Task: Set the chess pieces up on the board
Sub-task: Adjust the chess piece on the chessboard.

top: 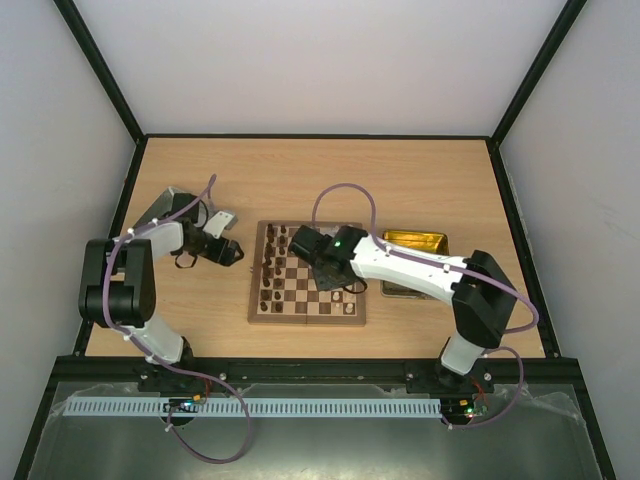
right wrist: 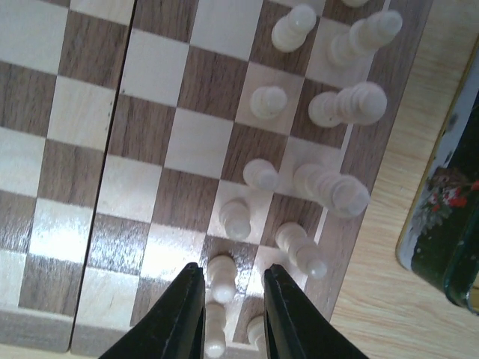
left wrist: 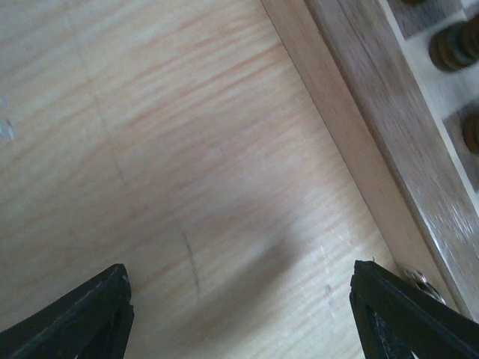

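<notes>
Right fingers point(right wrist: 183, 321) narrowly apart above cream pieces point(right wrist: 222, 271); left fingers point(left wrist: 82, 318) wide, beside board point(left wrist: 389, 127).

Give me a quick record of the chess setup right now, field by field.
board: centred on table, tin tray to its right
dark pieces: along board's left side
cream pieces: clustered on its right side
left pincer: open wide over bare table beside the board's edge
right pincer: slightly open, hovering above the cream pieces
</notes>
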You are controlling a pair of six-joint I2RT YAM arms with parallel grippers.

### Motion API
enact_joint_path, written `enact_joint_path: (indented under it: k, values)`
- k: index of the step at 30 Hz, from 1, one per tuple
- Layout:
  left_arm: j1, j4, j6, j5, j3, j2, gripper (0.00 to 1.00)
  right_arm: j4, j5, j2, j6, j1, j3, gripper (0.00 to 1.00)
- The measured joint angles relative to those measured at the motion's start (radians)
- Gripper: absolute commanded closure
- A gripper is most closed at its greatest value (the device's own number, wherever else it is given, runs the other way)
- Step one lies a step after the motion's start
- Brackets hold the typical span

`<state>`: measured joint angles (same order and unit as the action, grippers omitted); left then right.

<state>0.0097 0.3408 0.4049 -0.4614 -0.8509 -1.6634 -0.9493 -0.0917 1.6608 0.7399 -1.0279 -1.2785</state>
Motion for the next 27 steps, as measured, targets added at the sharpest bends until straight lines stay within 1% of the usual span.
enact_joint_path:
  k: [7, 12, 14, 18, 27]
  values:
    - [0.000, 0.035, 0.014, -0.010, 0.053, 0.103, 0.19, -0.017, -0.061, 0.082, -0.035, 0.020, -0.085, 0.78]
    - [0.000, 0.037, 0.027, -0.032, 0.061, 0.169, 0.18, -0.015, -0.077, 0.118, -0.063, 0.064, -0.124, 0.78]
    - [0.000, 0.036, 0.031, -0.036, 0.061, 0.174, 0.18, -0.015, -0.080, 0.126, -0.071, 0.084, -0.127, 0.76]
    - [0.000, 0.038, 0.034, -0.037, 0.061, 0.174, 0.17, -0.015, -0.081, 0.145, -0.085, 0.111, -0.127, 0.75]
    - [0.000, 0.039, 0.035, -0.036, 0.061, 0.158, 0.17, -0.013, -0.066, 0.160, -0.090, 0.116, -0.127, 0.77]
